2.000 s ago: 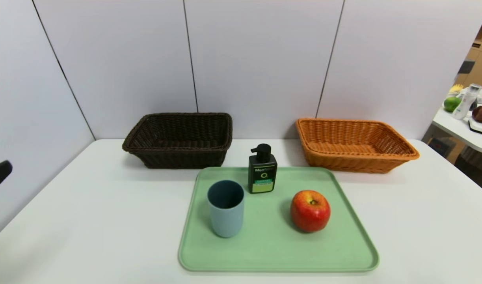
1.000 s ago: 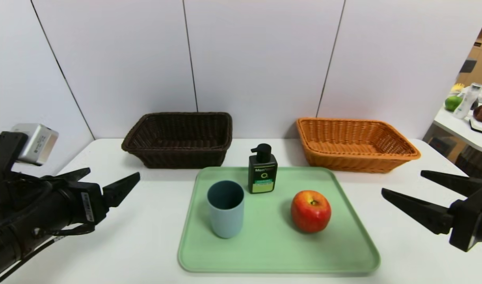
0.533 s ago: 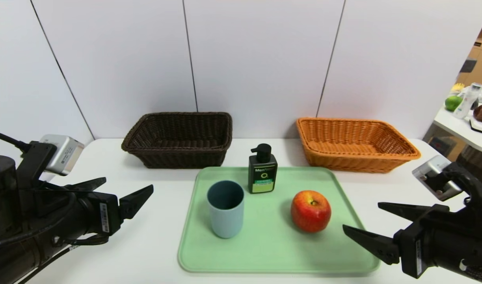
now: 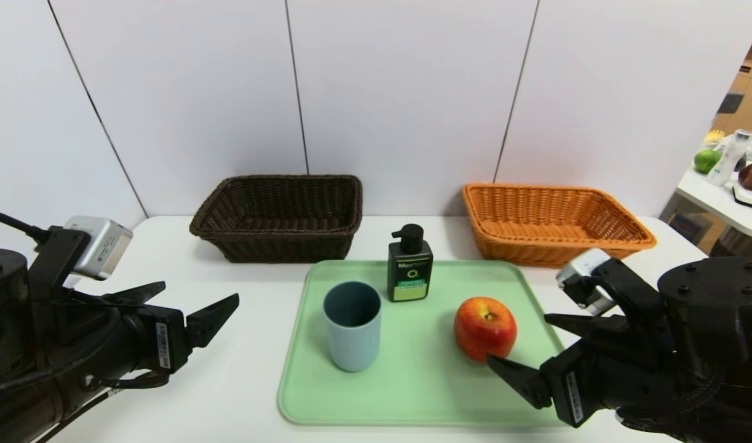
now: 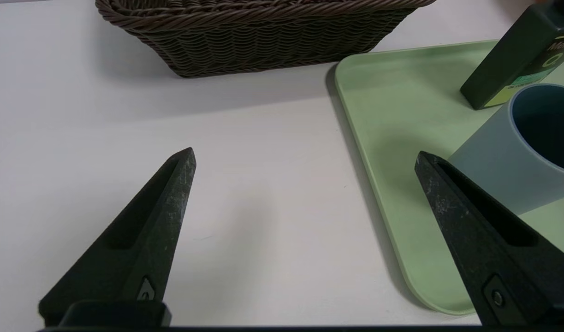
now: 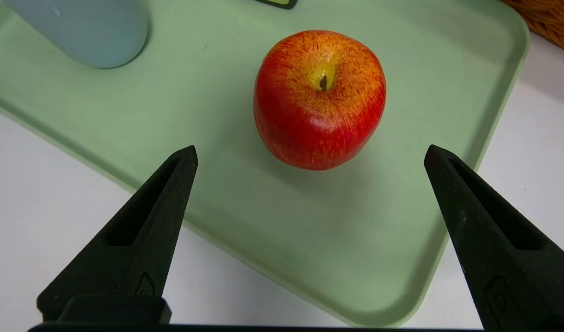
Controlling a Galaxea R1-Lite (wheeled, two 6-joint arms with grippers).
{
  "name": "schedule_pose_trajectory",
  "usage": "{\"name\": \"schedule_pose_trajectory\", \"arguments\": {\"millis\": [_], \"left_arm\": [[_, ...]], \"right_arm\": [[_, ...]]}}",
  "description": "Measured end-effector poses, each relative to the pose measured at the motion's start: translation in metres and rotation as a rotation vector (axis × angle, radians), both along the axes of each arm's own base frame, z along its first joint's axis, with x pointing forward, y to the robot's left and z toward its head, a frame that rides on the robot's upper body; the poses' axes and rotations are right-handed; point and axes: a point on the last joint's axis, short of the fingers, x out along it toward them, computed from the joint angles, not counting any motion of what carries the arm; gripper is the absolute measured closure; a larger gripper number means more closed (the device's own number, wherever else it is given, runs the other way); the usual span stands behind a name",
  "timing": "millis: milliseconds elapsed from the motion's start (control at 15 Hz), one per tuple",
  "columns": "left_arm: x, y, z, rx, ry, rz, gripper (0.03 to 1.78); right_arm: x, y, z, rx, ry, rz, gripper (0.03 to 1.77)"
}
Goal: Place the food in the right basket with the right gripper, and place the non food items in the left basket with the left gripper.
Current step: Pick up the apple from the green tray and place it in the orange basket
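The right gripper (image 4: 517, 341) hovers over the near right corner of the green tray (image 4: 425, 394), jaws spread wide, aimed at the apple (image 4: 484, 328), not touching it. The left gripper (image 4: 194, 304), jaws also wide and holding nothing, hangs above the white table (image 4: 228, 381) left of the tumbler cup (image 4: 352, 335). The pump bottle (image 4: 409, 264) stands upright at the tray's far edge. The dark brown basket (image 4: 277, 215) and the orange basket (image 4: 554, 224) sit beyond the tray
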Motion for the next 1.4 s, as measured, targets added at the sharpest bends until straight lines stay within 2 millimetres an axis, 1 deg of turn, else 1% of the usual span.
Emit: {"name": "schedule_pose_trajectory", "arguments": {"millis": [200, 400, 733, 1000, 1400], "left_arm": [[-0.001, 0.000, -0.002, 0.002, 0.003, 0.001, 0.12], [-0.001, 0.001, -0.002, 0.002, 0.005, 0.002, 0.12], [-0.001, 0.001, -0.003, 0.002, 0.006, 0.005, 0.12], [-0.002, 0.002, -0.004, 0.003, 0.011, 0.007, 0.12], [-0.003, 0.002, -0.006, 0.003, 0.017, 0.007, 0.12]], "right_arm": [[0.005, 0.014, -0.005, -0.043, 0.004, 0.003, 0.10], [0.011, 0.021, -0.011, -0.067, 0.005, 0.014, 0.10], [0.029, 0.032, -0.020, -0.112, -0.063, 0.048, 0.10], [0.045, 0.033, -0.031, -0.155, -0.092, 0.048, 0.10], [0.050, 0.033, -0.039, -0.177, -0.069, 0.039, 0.10]]}}
